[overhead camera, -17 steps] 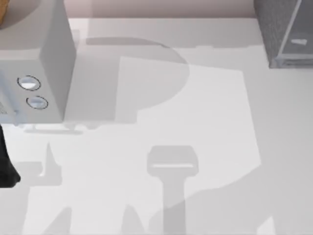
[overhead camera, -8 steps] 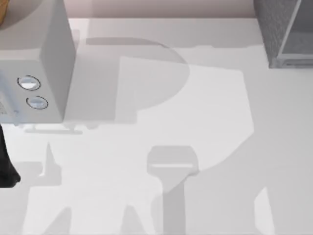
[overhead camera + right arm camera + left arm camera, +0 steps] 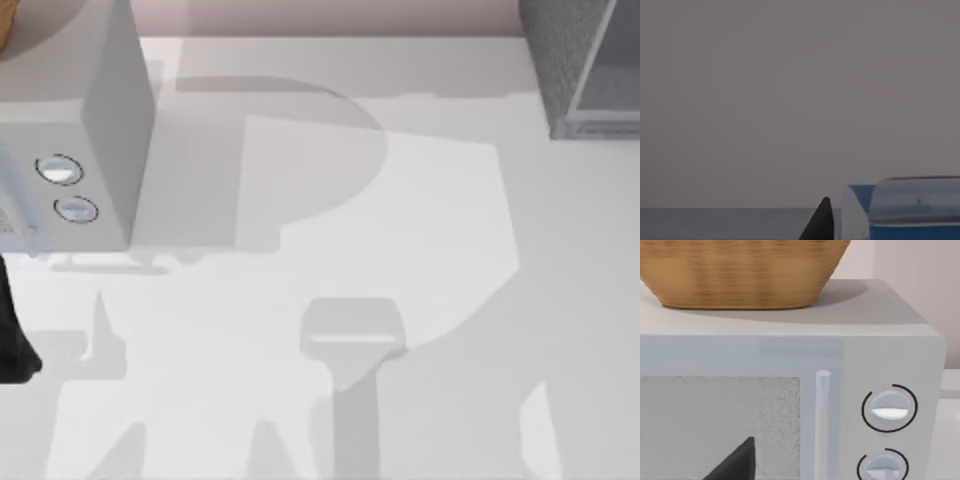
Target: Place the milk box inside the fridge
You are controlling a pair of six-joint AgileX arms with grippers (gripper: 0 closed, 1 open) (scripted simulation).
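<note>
The fridge, a dark-grey speckled cabinet with a pale framed panel, stands at the table's back right corner. The milk box is close up in the right wrist view: blue top, white side, against a plain dim grey wall with a grey floor. A black part of my right gripper stands just beside the carton; whether it touches the carton I cannot tell. My left arm is parked at the table's left edge. A black part of my left gripper sits before the light grey box.
A light grey box with two round knobs stands at the back left, with a wicker basket on top. Its door handle is beside the knobs. Arm shadows lie across the white tabletop.
A small pale shape inside the fridge's frame in the top view has gone from sight. The shadow at the table's front right has shifted toward the back. The left arm has not moved.
</note>
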